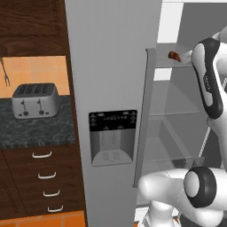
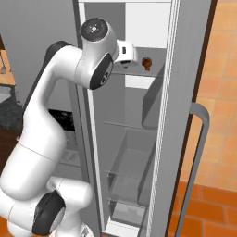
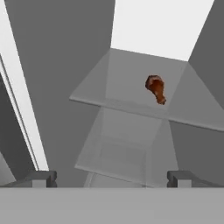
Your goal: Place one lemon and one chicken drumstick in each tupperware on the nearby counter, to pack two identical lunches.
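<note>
A brown chicken drumstick (image 3: 155,89) lies on the upper glass shelf (image 3: 118,87) inside the open fridge. It also shows as a small brown shape past the arm (image 1: 174,55) and just beyond the white hand (image 2: 147,62). My gripper (image 3: 112,179) is open and holds nothing. It hovers in front of the shelf, short of the drumstick and a little to its left. The dark speckled counter (image 1: 35,128) lies to the left of the fridge. The lemon and the tupperware are out of view.
A silver four-slot toaster (image 1: 35,99) stands on the counter above brown drawers (image 1: 46,175). The fridge's closed grey door with a dispenser panel (image 1: 113,137) separates counter and arm. The open right door (image 2: 185,115) and its handle (image 2: 200,139) flank the arm. Lower glass shelves (image 3: 118,153) lie beneath.
</note>
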You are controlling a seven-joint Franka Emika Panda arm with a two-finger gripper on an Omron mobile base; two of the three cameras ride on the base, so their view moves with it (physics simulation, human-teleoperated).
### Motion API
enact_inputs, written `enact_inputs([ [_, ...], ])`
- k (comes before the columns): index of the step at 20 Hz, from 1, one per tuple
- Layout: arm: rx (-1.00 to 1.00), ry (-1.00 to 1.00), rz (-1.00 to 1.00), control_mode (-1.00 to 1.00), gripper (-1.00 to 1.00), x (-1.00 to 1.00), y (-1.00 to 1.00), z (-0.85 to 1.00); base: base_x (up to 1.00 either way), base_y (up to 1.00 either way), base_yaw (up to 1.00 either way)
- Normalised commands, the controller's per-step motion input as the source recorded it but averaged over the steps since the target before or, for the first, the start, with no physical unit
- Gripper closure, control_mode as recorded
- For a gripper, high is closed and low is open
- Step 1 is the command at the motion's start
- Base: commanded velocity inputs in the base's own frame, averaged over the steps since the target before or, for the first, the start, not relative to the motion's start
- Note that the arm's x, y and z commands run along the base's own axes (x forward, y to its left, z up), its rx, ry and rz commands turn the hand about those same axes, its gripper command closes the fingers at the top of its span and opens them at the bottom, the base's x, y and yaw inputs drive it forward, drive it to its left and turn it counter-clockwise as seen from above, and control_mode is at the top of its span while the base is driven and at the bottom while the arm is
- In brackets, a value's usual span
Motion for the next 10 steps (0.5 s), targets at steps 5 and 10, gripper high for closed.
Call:
enact_inputs([
  [5, 0.00, 0.08, 0.00, -1.00, -1.00, 0.48, -0.18, 0.00, 0.00, 0.00, 0.00],
  [10, 0.00, 0.08, 0.00, -1.00, -1.00, 0.47, -0.23, -0.02, 0.00, 0.00, 0.00],
])
